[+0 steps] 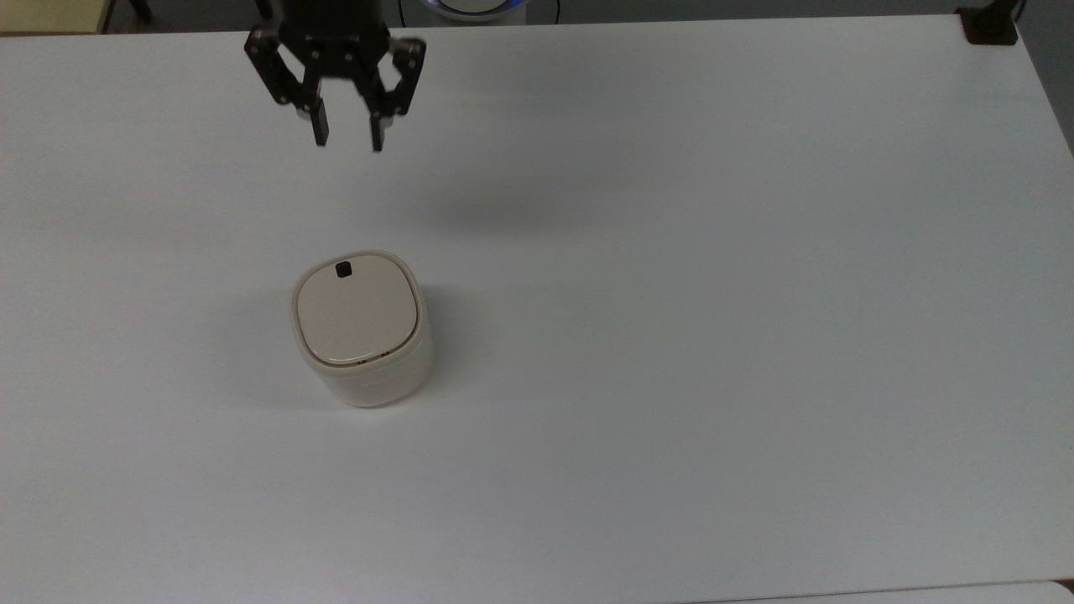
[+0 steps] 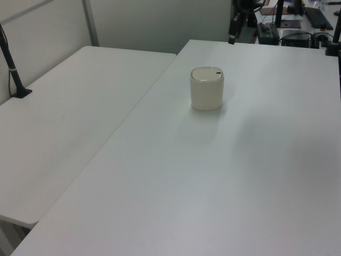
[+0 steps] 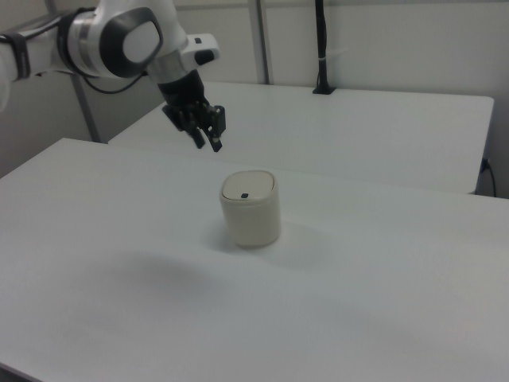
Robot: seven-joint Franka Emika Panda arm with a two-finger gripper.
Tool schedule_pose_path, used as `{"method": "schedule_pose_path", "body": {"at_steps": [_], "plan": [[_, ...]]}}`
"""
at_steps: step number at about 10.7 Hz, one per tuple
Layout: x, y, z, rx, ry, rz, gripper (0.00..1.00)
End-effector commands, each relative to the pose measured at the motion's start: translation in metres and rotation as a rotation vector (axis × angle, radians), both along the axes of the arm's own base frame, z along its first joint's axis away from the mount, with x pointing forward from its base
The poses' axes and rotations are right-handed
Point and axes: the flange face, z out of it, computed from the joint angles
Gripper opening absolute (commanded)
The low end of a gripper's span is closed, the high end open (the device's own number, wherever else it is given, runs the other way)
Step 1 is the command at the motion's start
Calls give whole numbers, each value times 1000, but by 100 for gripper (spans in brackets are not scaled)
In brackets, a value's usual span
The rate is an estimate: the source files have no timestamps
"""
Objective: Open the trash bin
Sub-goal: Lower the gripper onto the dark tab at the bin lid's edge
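The trash bin (image 1: 361, 335) is a small cream-white tub standing on the white table (image 1: 713, 294). Its beige lid (image 1: 357, 315) lies flat and shut, with a black square button (image 1: 342, 269) at the edge nearest the arm. My gripper (image 1: 347, 138) hangs in the air above the table, open with nothing between its fingers, apart from the bin and beyond the button side. In the right view the gripper (image 3: 208, 144) is up and to the left of the bin (image 3: 250, 211). In the left view the gripper (image 2: 231, 37) hangs behind the bin (image 2: 207, 89).
A black clamp (image 1: 990, 25) sits on the table's far right corner in the top view. A second white table (image 2: 64, 106) adjoins on the left view's left, with a black pole (image 2: 13, 74) clamped to it. Bare tabletop surrounds the bin.
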Motion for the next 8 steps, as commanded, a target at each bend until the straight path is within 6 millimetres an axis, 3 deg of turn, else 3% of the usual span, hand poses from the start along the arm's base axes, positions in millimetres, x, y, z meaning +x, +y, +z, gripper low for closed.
{"method": "schedule_pose_path", "body": {"at_steps": [1, 3, 8], "plan": [[21, -2, -10, 56, -109, -199, 1], [32, -3, -34, 76, -120, -282, 0], [38, -18, -82, 91, -165, -345, 0]]}}
